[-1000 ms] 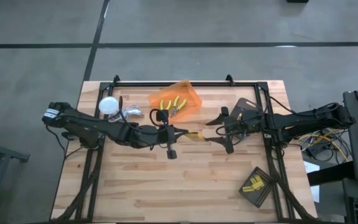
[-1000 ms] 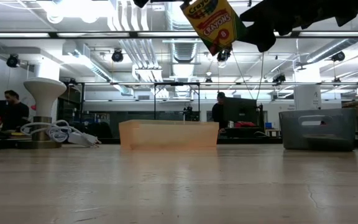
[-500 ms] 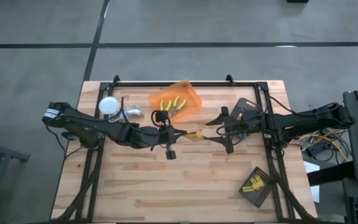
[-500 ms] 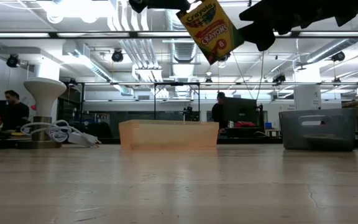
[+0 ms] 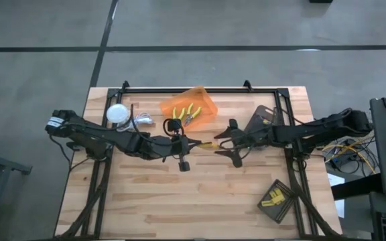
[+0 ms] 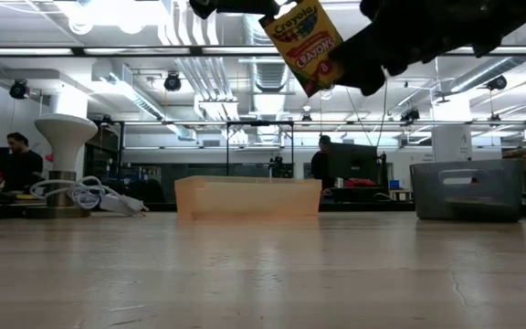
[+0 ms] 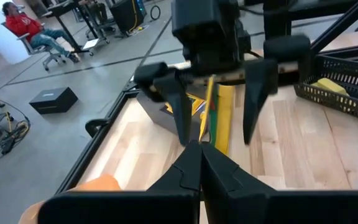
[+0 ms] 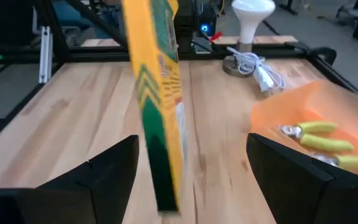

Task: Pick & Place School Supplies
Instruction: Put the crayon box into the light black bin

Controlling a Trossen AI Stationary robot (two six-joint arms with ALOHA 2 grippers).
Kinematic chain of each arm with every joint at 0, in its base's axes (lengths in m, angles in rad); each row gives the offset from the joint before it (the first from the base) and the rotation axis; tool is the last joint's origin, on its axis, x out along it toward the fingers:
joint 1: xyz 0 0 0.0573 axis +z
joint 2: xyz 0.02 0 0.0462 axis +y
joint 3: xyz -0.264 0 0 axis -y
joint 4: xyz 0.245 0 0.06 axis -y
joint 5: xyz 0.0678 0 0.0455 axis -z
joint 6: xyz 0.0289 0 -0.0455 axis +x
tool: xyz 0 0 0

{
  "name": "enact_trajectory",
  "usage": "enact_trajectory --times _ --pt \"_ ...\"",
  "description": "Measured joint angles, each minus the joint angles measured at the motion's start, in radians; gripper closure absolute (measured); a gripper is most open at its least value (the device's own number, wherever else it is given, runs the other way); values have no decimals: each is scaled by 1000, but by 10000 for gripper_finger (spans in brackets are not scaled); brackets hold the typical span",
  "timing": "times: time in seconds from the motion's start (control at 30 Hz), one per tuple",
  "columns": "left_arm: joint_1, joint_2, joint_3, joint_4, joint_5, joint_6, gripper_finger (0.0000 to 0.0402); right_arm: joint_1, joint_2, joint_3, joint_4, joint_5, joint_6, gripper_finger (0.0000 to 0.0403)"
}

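A flat yellow-and-green crayon box (image 5: pixel 208 144) hangs in the air over the middle of the table, high in the low view (image 6: pixel 307 44). My left gripper (image 5: pixel 194 143) reaches in from the table's left and is shut on it. My right gripper (image 5: pixel 228 143) faces it from the table's right, open. Its two fingers stand on either side of the box's free end (image 8: pixel 157 93) without touching it. Two yellow-handled pliers (image 5: pixel 186 114) lie inside the orange bin (image 5: pixel 205 102). Tiny yellow blocks (image 5: pixel 272 199) sit in a black mesh tray. My left gripper pinches the crayon box between its two fingers (image 7: pixel 191 163) at the end nearest my left arm (image 7: pixel 215 138). The fingers come in level from the table's left. The box is lifted clear of the table, on edge and tilted, and sticks out beyond the fingertips toward my right gripper.
The orange bin stands toward the far edge, with a white ball lamp and its cable (image 5: pixel 117 113) to its left. A dark holder (image 5: pixel 263 120) sits under my right arm. The black mesh tray (image 5: pixel 281 207) stands near the right near corner. Bare wood lies toward the near edge.
My right gripper has moved toward the table's left, up to the crayon box, and its open fingers now stand on either side of the box's free end. The box has come down a little in my left gripper's hold.
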Motion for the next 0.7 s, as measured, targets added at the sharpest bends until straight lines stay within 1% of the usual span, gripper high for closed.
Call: enact_trajectory --times 0.13,0.3,0.5,0.7 --pt "0 0 0 0 0 0 401 0 82 0 105 0 -50 109" --pt "0 0 0 -7 0 0 401 0 134 0 186 0 -72 112" --pt "0 0 0 -10 0 0 401 0 130 0 192 0 -70 126" --pt "0 0 0 -16 0 0 401 0 83 0 186 0 -68 138"
